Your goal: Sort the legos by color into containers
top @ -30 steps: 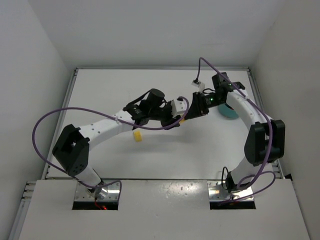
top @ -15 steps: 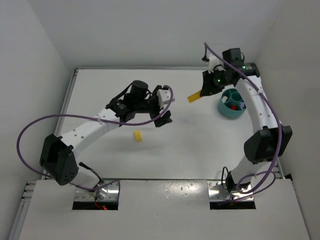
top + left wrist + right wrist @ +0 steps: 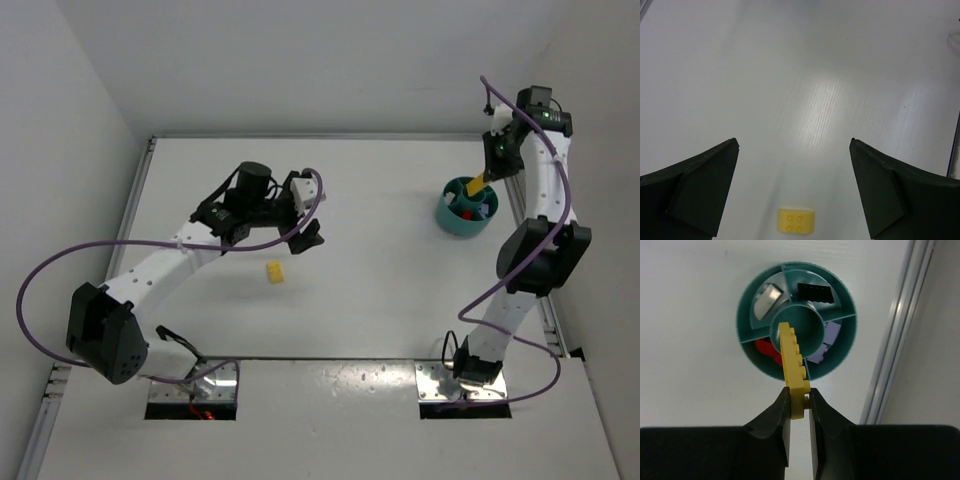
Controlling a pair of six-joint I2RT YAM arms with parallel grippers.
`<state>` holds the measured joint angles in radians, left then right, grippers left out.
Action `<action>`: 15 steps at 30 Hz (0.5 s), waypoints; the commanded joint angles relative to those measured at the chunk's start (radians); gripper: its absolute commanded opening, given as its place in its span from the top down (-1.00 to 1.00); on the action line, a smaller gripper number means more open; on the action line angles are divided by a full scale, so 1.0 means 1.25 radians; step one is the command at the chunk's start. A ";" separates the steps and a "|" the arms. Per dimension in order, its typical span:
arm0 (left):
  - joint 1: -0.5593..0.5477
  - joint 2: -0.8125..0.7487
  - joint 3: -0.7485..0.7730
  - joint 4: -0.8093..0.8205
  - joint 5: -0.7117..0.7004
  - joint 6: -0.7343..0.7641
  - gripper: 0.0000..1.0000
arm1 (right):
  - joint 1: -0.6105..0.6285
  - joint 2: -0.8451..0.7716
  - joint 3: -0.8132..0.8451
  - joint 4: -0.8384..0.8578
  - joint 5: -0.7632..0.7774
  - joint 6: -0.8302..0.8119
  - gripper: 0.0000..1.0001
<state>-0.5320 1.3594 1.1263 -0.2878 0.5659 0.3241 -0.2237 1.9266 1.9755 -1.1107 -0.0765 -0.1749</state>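
Note:
My right gripper (image 3: 799, 400) is shut on one end of a long yellow lego plate (image 3: 792, 355), which sticks out over the round teal bowl (image 3: 742, 335). The bowl's compartments hold a black brick (image 3: 815, 292), a cream piece (image 3: 769, 295), lavender pieces (image 3: 824, 342) and a red piece (image 3: 766, 349). From above, the plate (image 3: 476, 186) hangs over the bowl (image 3: 460, 228) at the back right, held by the right gripper (image 3: 488, 174). My left gripper (image 3: 794, 142) stands wide open and holds nothing, left of centre (image 3: 311, 212). A small yellow brick (image 3: 796, 221) lies on the table just short of it (image 3: 274, 271).
A metal rail (image 3: 895, 340) runs along the table's right edge, close beside the bowl. White walls close in the table at the back and both sides. Purple cables loop off both arms.
The grippers were together at mid-table around the yellow plate. The left one opened and drew back to the left. The right one carried the plate to above the bowl.

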 commanded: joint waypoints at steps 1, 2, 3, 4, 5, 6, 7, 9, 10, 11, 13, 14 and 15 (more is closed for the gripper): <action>0.021 -0.021 -0.014 0.002 0.045 0.012 -0.99 | -0.027 0.006 0.065 -0.015 0.027 -0.029 0.97; 0.021 -0.021 -0.014 0.002 0.046 0.012 -0.99 | -0.027 0.020 0.077 -0.015 0.038 -0.039 0.97; 0.021 -0.021 -0.014 0.002 0.053 0.012 -0.99 | -0.037 0.028 0.085 -0.026 0.038 -0.039 0.97; 0.028 -0.021 -0.014 0.002 0.060 0.012 -0.99 | -0.037 0.028 0.085 -0.026 0.038 -0.039 0.97; 0.028 -0.013 -0.014 0.002 0.060 0.012 -0.99 | -0.046 0.037 0.095 -0.026 0.038 -0.047 0.97; 0.028 -0.012 -0.021 0.002 0.068 0.012 -0.99 | -0.046 0.044 0.095 -0.033 0.038 -0.047 0.97; 0.036 -0.012 -0.021 0.002 0.068 0.012 -0.99 | -0.053 0.044 0.095 -0.033 0.038 -0.047 0.97; 0.037 -0.012 -0.021 0.009 0.075 0.012 -0.99 | -0.053 0.053 0.103 -0.033 0.038 -0.054 0.97; 0.037 -0.012 -0.021 0.009 0.075 0.012 -0.99 | -0.053 0.053 0.103 -0.033 0.038 -0.054 0.97; 0.037 -0.005 -0.028 0.009 0.075 0.012 -0.99 | -0.053 0.061 0.103 -0.033 0.038 -0.054 0.97; 0.044 -0.005 -0.029 0.009 0.075 0.012 -0.99 | -0.053 0.071 0.103 -0.040 0.038 -0.054 0.97; 0.044 -0.005 -0.029 0.009 0.075 0.012 -0.99 | -0.053 0.071 0.103 -0.040 0.031 -0.054 0.97; 0.044 -0.005 -0.029 0.009 0.075 0.012 -0.99 | -0.053 0.078 0.103 -0.040 0.031 -0.054 0.97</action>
<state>-0.4908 1.3594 1.0935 -0.2996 0.6258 0.3317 -0.2874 2.0125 2.0720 -1.1526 -0.0437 -0.2295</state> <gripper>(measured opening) 0.994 0.173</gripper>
